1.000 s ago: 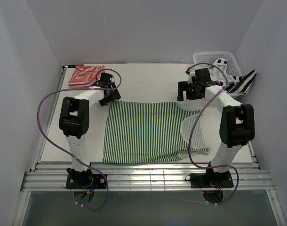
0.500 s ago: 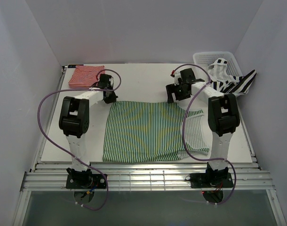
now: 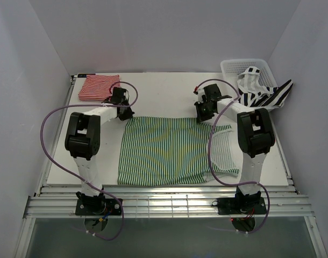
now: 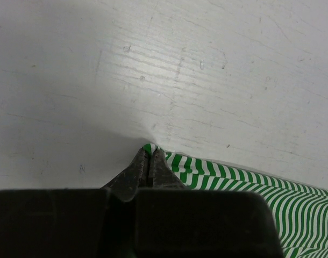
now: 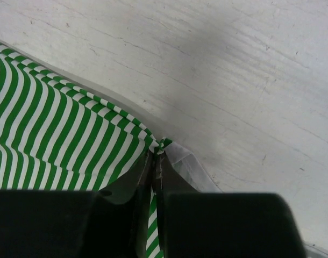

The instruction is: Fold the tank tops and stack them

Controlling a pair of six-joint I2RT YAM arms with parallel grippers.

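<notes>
On the white table point(image 3: 164, 91), the green-and-white tank top point(image 3: 164, 153) is lying spread flat between the two arms, its far edge running from one wrist to the other; its paler part with the strap loops is lying on the right arm's side.

The overhead view is giving the whole layout; the left gripper point(image 3: 123, 111) is sitting low at the top's far left corner, and the right gripper point(image 3: 204, 114) is sitting low on the far edge, near where the striped body meets the paler part. From above, the wrist housings are hiding the fingertips, so the grip itself is not showing there.

The wrist cameras are supplying that; in the left wrist view the two dark fingers point(image 4: 139, 167) are pressing together, clenched on the very tip of the green-striped corner, with bare scuffed tabletop beyond. In the right wrist view the fingers point(image 5: 143, 174) are likewise clamped tight, pinching a small bunched bit of the striped edge; a thin whitish layer of cloth is lying just to the right of the pinch.

Only the overhead view is showing the rest; the red-and-white tank top point(image 3: 98, 87) is lying folded at the far left corner of the table, and the black-and-white tank top point(image 3: 266, 97) is hanging over the rim of the white basket point(image 3: 234, 65) at the far right.
</notes>
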